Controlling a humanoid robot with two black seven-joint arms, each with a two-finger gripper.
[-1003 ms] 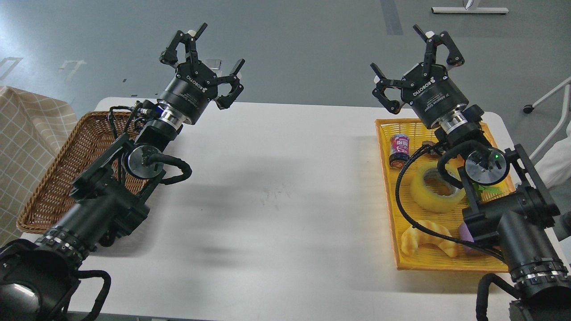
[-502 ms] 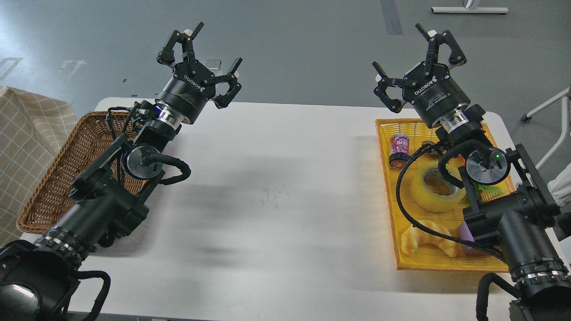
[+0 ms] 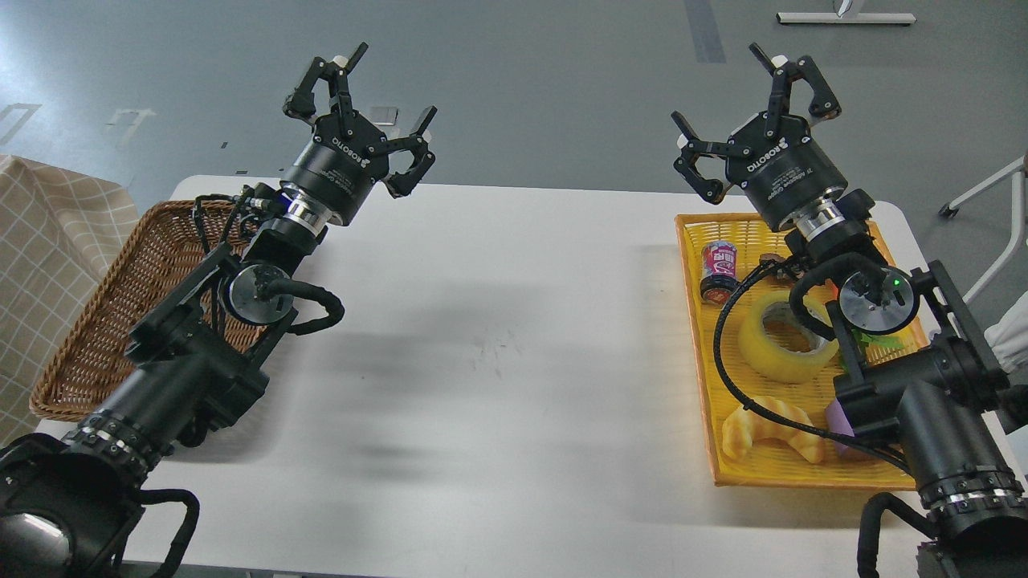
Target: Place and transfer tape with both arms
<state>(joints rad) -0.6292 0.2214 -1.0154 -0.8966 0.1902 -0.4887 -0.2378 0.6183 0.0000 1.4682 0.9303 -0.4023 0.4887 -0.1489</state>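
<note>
The tape (image 3: 777, 342), a thick translucent yellow roll with a grey core, lies flat in the yellow tray (image 3: 707, 385) on the table's right side, partly behind my right arm and its cable. My right gripper (image 3: 755, 104) is open and empty, held high above the tray's far end. My left gripper (image 3: 361, 104) is open and empty, raised over the table's far left edge, beyond the wicker basket (image 3: 96, 321).
The tray also holds a pink drink can (image 3: 720, 269), a croissant-shaped bread toy (image 3: 767, 429), a purple thing (image 3: 838, 417) and something green (image 3: 883, 341), both partly hidden by my arm. A checked cloth (image 3: 48, 241) lies at the far left.
Neither gripper has moved. Both stay open. The tape has not moved.
</note>
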